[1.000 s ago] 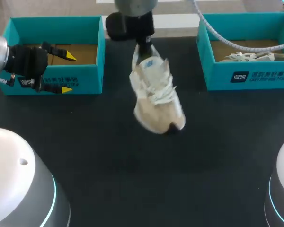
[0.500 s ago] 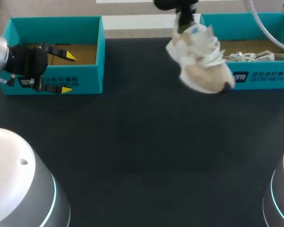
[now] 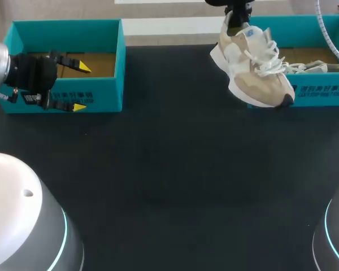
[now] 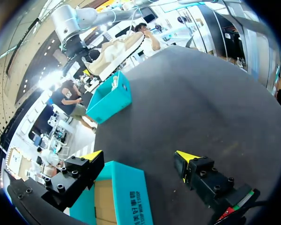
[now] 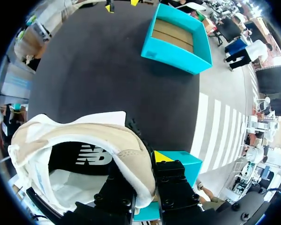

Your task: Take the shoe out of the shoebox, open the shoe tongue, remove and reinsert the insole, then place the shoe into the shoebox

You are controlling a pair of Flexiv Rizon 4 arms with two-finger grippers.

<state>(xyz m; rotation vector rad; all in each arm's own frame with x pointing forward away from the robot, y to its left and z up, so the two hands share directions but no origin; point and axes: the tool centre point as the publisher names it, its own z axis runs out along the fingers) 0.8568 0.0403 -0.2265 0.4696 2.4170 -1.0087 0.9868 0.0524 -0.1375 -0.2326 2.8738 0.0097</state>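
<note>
Right gripper (image 5: 144, 164) is clamped on the heel collar of the shoe (image 3: 254, 68), which is tan with white laces and sole. It's held in the air over the near left corner of the right shoebox (image 3: 322, 90). Left gripper (image 3: 79, 87) has its fingers apart, straddling the front wall of the left shoebox (image 3: 121, 56), and the boxes sit well apart with dark table (image 3: 169, 169) between. A second ago the shoe was over mid-table and has since moved right; left arm unchanged.

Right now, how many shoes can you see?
2. A beige and white lace-up sneaker hangs in the right gripper by the near corner of the right-hand teal cardboard shoebox. A second pale sneaker lies inside it, mostly hidden; more could lie beneath.
</note>
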